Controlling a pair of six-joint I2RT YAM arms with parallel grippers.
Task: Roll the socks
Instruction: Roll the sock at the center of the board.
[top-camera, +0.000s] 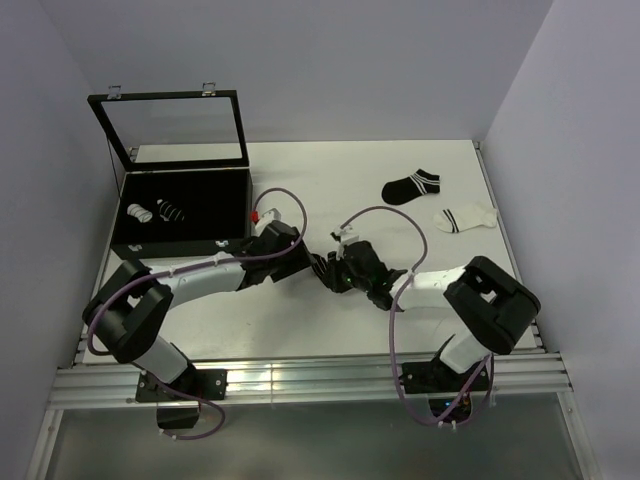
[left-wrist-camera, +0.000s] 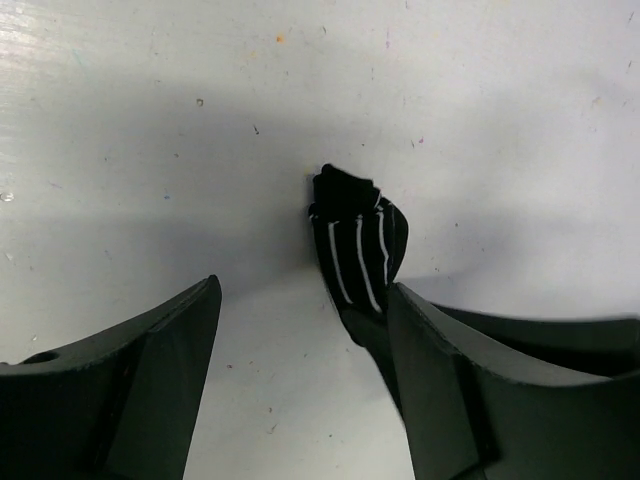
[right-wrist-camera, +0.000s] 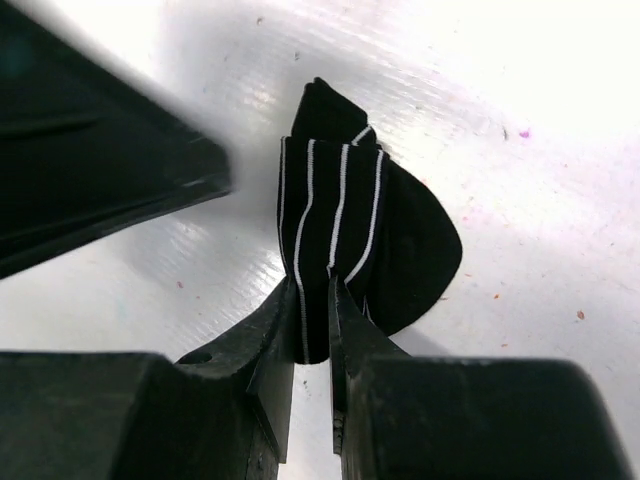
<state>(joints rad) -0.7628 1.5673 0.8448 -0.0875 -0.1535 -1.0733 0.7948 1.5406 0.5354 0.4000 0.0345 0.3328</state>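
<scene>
Black striped sock (right-wrist-camera: 340, 225), bundled, on the surface (right-wrist-camera: 560, 150), pinched in the right tool (right-wrist-camera: 312, 300), apparently so the roll cannot unwind; left tool (left-wrist-camera: 303, 290) spread wide beside it, gripping nothing; flat black sock (top-camera: 411, 186) and flat white sock (top-camera: 465, 217) lie close together.

A bunched black striped sock (right-wrist-camera: 340, 220) sits mid-tabletop (top-camera: 330, 170), a black sock (top-camera: 411, 186) and a white sock (top-camera: 465, 217) lie flat far right, and two rolled bundles (top-camera: 171, 211) rest in the box (top-camera: 180, 245).

No legible txt, labels, brands or nos. on socks (top-camera: 411, 187), case (top-camera: 180, 243) or table (top-camera: 330, 170), any view.
</scene>
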